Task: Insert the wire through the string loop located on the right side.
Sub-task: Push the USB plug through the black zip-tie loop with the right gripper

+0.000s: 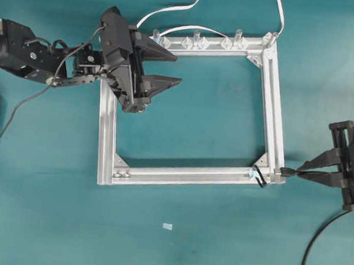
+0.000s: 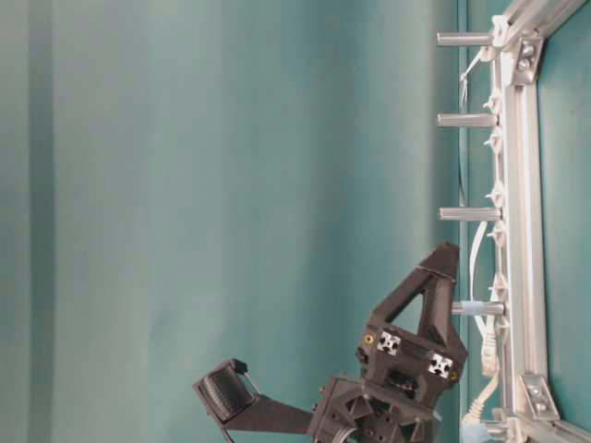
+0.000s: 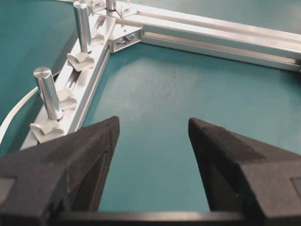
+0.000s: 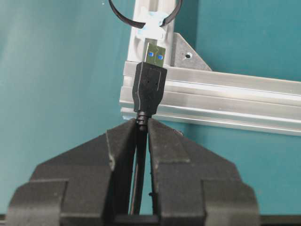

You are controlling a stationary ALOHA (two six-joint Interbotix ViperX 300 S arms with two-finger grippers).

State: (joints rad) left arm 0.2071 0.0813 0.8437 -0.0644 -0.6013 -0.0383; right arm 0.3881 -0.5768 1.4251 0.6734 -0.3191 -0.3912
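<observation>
**Left wrist view: fingers apart over frame interior**

The left gripper (image 3: 153, 160) fingers (image 3: 80, 160) stand wide apart, holding nothing, above the teal surface (image 3: 178, 94). The aluminium frame (image 3: 225, 40) borders it; upright metal posts (image 3: 49, 94) stand along its left rail beside a corner bracket (image 3: 126, 37).

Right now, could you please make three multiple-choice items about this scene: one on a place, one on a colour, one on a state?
1. Where is the string loop?
A. beyond the plug tip, on the frame corner
B. between the left gripper's fingers
C. on a silver post

2. What colour is the insert inside the plug?
A. red
B. blue
C. yellow

3. How is the right gripper?
A. open, empty
B. shut on the wire
C. shut on the frame

Answers:
1 A, the loop hangs just past the plug.
2 B, blue shows in the metal shell.
3 B, fingers pinch the wire behind the plug.
</observation>
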